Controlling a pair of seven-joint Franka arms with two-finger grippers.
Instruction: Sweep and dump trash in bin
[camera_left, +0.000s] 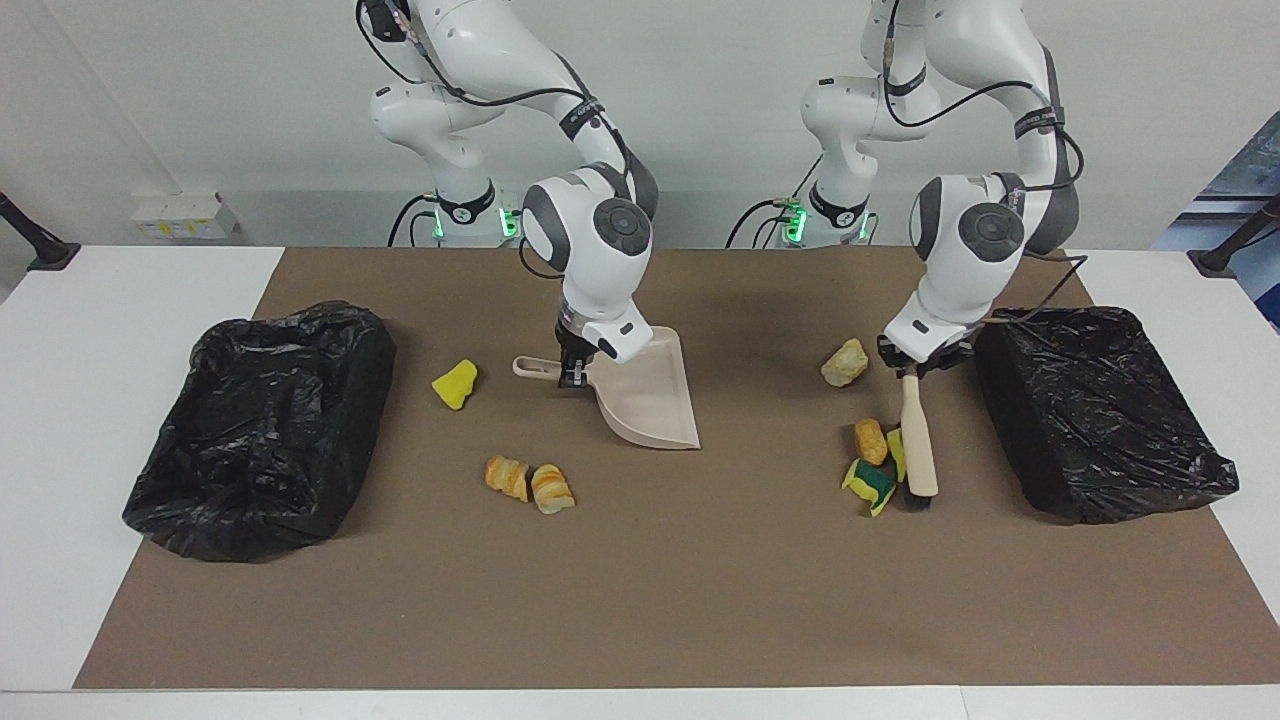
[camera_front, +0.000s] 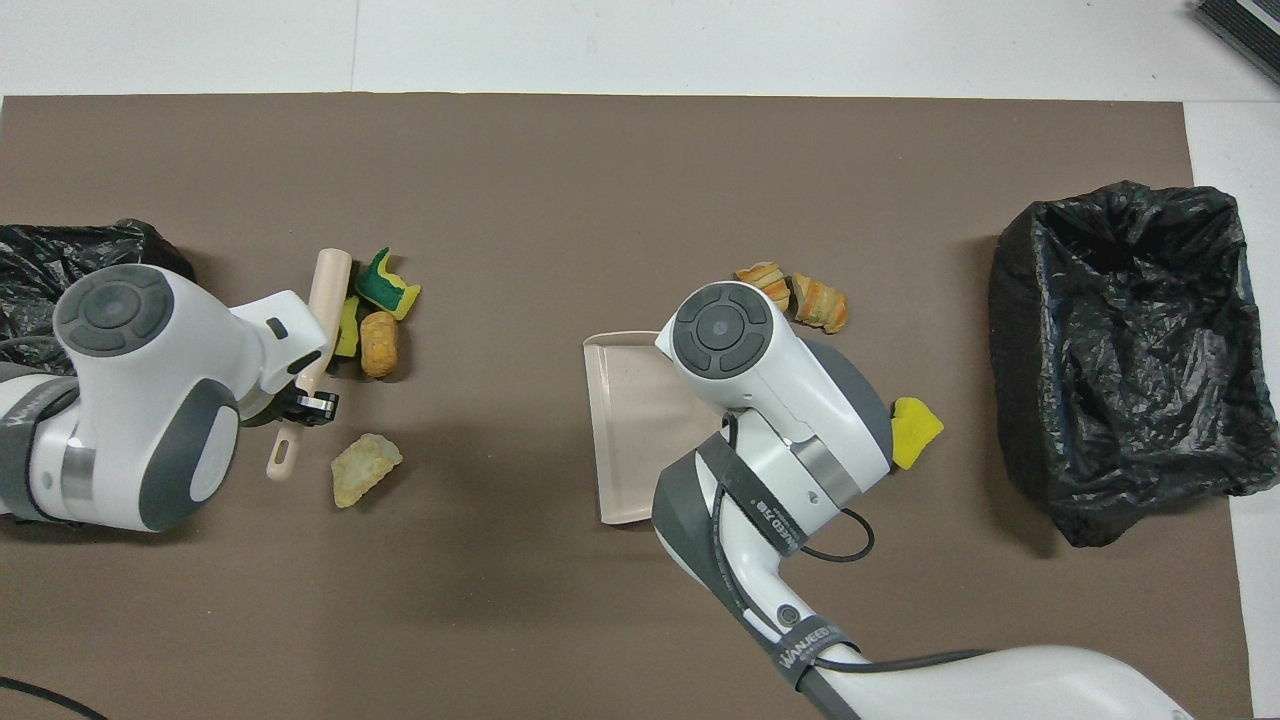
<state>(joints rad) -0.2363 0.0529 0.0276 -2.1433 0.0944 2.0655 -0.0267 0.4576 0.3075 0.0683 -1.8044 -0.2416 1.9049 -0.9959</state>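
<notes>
Two tools gripping a brush and a dustpan over scattered trash on the bench.

The left tool (camera_left: 912, 368) is clamping the handle of the beige brush (camera_left: 918, 445), whose bristle end is lying on the brown mat (camera_left: 640, 580) and pressing against a yellow-green sponge sliver (camera_left: 895, 440), with an orange bread lump (camera_left: 870, 440) and a green-and-yellow sponge bit (camera_left: 868, 485) bunched just beside it. A pale tan chunk (camera_left: 845, 362) is sitting apart, nearer to the robots. The right tool (camera_left: 571, 375) is pinching the handle of the beige dustpan (camera_left: 650, 400), which is tilting with its lip on the mat. Two striped bread chunks (camera_left: 528, 483) are lying farther from the robots than the dustpan, and a yellow sponge piece (camera_left: 455, 384) is resting between the dustpan and one black-lined bin (camera_left: 262, 425). Another black-lined bin (camera_left: 1095, 410) is standing at the left arm's end.
</notes>
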